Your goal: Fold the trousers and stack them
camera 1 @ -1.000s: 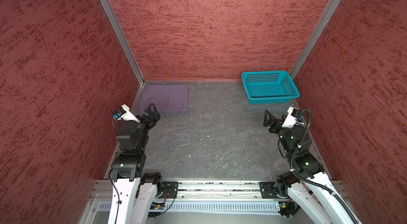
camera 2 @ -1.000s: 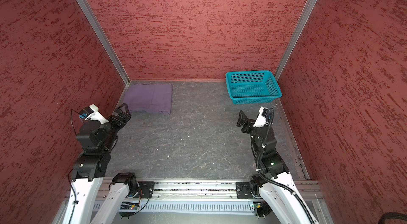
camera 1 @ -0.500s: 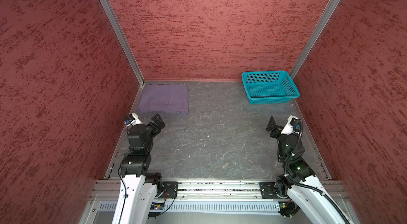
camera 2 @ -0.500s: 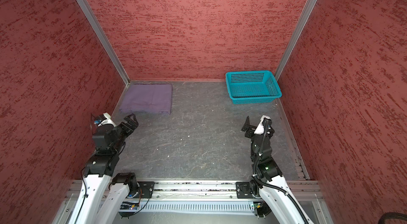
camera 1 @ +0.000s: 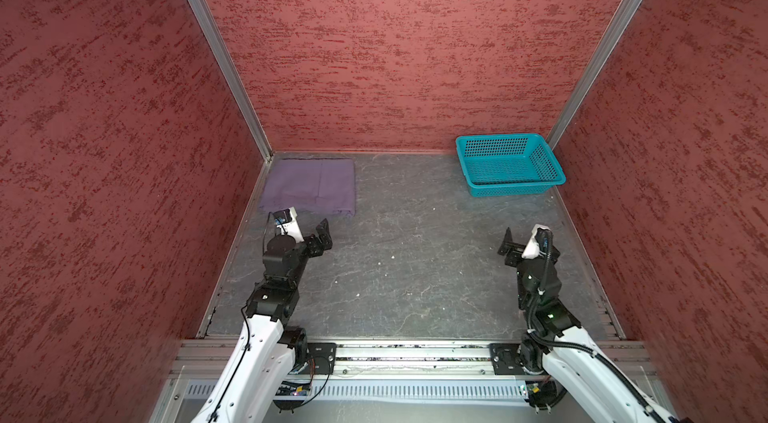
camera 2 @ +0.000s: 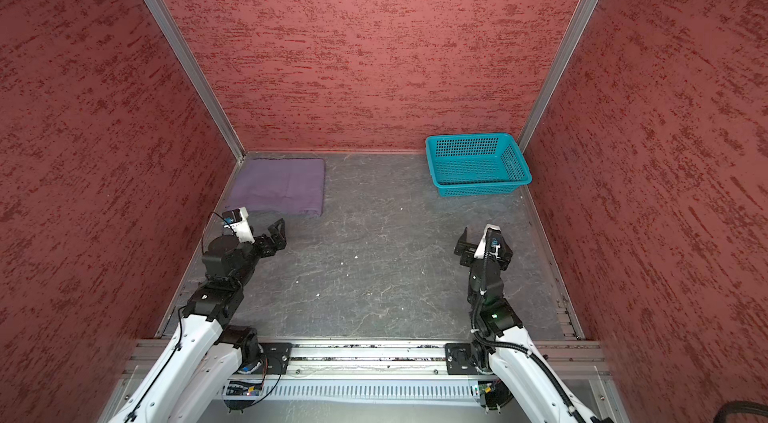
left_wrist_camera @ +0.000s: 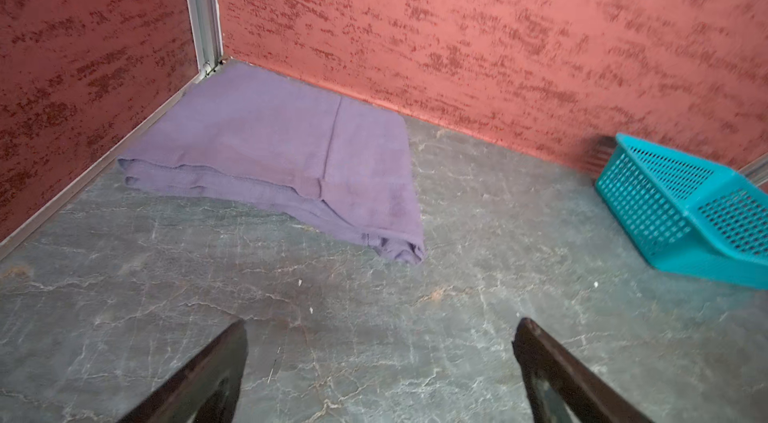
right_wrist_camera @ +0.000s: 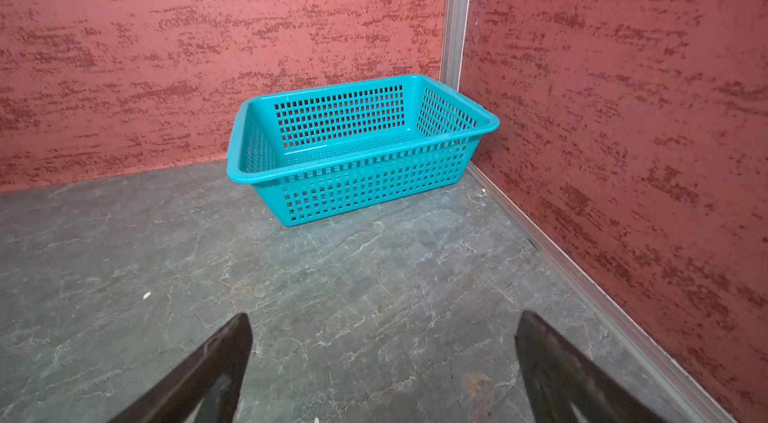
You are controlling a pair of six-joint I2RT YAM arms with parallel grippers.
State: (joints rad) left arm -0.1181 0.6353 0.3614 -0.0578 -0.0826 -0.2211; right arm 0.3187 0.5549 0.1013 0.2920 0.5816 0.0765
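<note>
We count one pair of trousers, apparently folded, ahead of left claw; one basket ahead of right claw. Two claws, both spread wide, gripping nothing.

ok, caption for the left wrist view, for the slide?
Open left gripper faces the folded purple trousers in the corner; teal basket stands apart.

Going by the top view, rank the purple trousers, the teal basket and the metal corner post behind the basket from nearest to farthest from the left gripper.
1. trousers: just beyond the left gripper, in the far-left corner.
2. teal basket: across on the far right.
3. metal corner post: behind the basket, at the far-right corner.
</note>
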